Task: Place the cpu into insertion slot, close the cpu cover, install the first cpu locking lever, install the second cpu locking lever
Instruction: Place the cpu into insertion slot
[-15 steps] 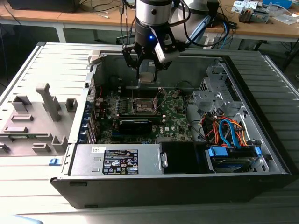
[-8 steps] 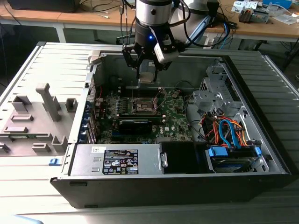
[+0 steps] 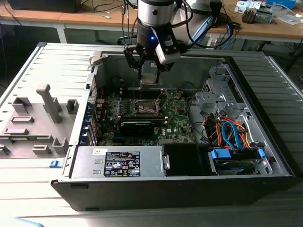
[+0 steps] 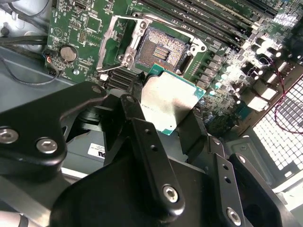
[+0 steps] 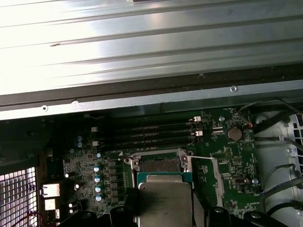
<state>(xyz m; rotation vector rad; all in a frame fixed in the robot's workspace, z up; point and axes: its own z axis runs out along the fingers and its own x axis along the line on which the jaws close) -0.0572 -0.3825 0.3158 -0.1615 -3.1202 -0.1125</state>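
**Holding the cpu over the open slot**

The gripper [image 3: 148, 72] hangs inside the open computer case [image 3: 265, 142], which lies on the ribbed grey worktop [image 3: 57, 61]. Its jaws pinch the cpu [image 3: 148, 79] by two opposite edges. In the second wrist view the black fingers [image 4: 134, 109] press against the sides of the cpu [image 4: 168, 100], whose silvery top faces the camera and whose green rim shows at the free edges. The chip is in the air, clear of the board, and roughly level.

The slot [image 4: 163, 48] on the green motherboard [image 4: 90, 23] is bare, its brownish contact field uncovered. In the exterior view the slot [image 3: 146, 108] sits below the cpu and a little nearer the camera. The cover [image 4: 105, 45] is swung open and lies beside the slot, with board showing through its window.

In the first wrist view the cpu [image 5: 165, 201] overlaps the near edge of the slot [image 5: 161, 164]. Long black memory slots [image 5: 151, 132] run just beyond the slot, and a coin battery [image 5: 235, 134] sits off to one side.
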